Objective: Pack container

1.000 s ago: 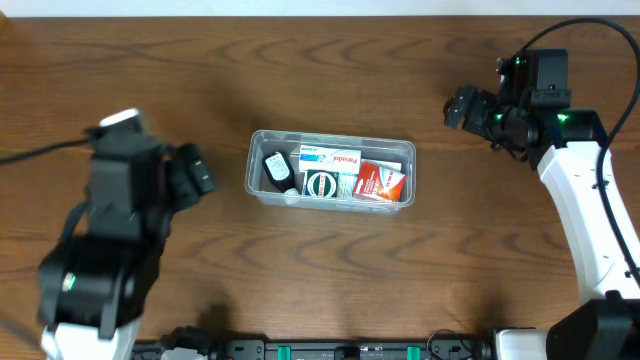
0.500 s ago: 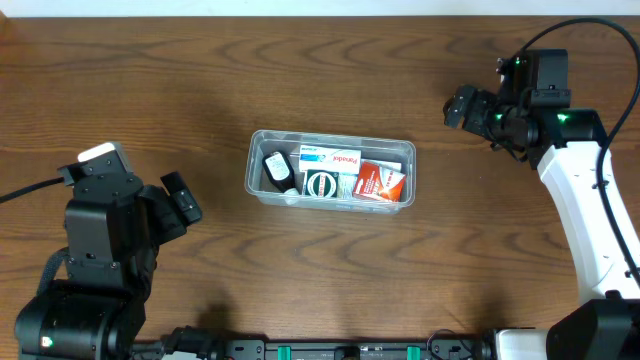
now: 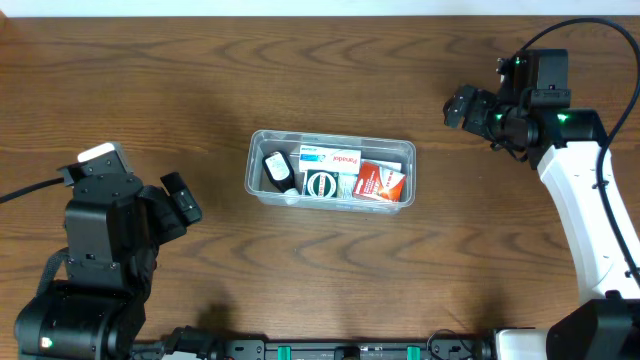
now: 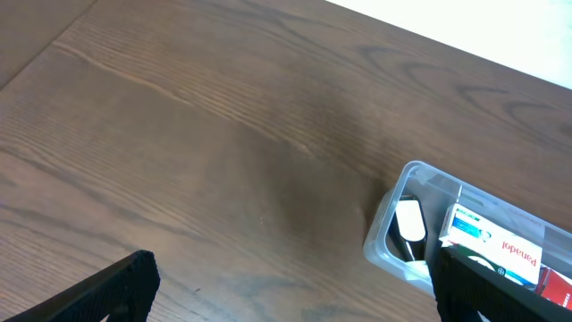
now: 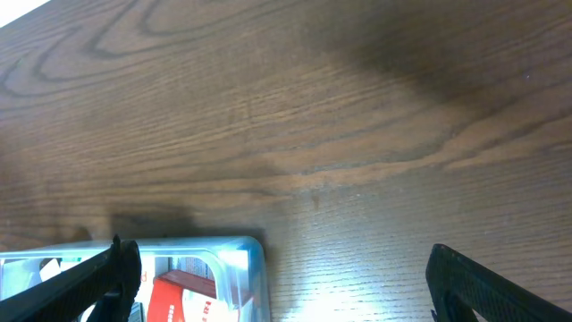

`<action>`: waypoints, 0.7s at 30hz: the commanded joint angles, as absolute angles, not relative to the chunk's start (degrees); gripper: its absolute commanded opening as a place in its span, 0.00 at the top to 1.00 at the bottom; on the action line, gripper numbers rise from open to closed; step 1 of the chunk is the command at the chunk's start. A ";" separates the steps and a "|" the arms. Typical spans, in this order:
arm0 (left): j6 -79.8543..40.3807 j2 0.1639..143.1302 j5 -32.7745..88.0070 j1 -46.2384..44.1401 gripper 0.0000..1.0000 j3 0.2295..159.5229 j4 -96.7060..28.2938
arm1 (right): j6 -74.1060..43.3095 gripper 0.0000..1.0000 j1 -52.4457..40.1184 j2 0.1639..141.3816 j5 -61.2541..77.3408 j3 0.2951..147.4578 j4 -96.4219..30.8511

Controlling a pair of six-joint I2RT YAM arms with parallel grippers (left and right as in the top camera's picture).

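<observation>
The clear plastic container [image 3: 252, 172] stands mid-table. It holds a black item [image 3: 277, 170], a white Panadol box [image 3: 332, 158], a green-and-white box [image 3: 322, 184] and a red box [image 3: 381, 182]. My left gripper [image 3: 184, 196] is open and empty, well to the container's left and a little nearer the front. In the left wrist view the gripper [image 4: 295, 300] has bare wood between its fingers and the container's end [image 4: 386, 240] at the right. My right gripper [image 3: 461, 106] is open and empty, beyond the container's right end. In the right wrist view the gripper [image 5: 286, 286] looks down on the container's corner [image 5: 255, 249].
The dark wooden table [image 3: 320, 70] surrounds the container. A pale strip [image 3: 300, 6] runs along the far edge. The right arm's white link [image 3: 585, 210] lies along the right side. A cable [image 3: 20, 192] trails off left of the left arm.
The left arm drew back toward the front left, away from the container, then stopped. The right arm and the container's contents have not moved.
</observation>
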State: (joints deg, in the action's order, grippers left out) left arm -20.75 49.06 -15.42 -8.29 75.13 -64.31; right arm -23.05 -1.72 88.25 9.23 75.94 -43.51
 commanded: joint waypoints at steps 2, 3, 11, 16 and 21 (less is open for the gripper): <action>-20.01 49.23 -16.36 -7.94 0.02 75.99 -64.51 | -23.53 0.01 -1.85 87.57 9.23 76.27 -43.57; -20.01 49.23 -16.36 -7.94 0.02 75.99 -64.51 | -23.46 0.01 -1.87 86.74 9.23 76.23 -43.59; -20.01 49.23 -16.36 -7.94 0.02 75.99 -64.51 | -6.09 0.01 -5.87 72.34 0.73 70.28 -44.88; -20.01 49.23 -16.36 -7.94 0.02 75.99 -64.51 | -2.83 0.01 -5.50 59.77 0.54 58.61 -38.89; -20.01 49.23 -16.36 -7.94 0.02 75.99 -64.51 | -2.87 0.01 -4.27 45.34 0.21 43.70 -30.63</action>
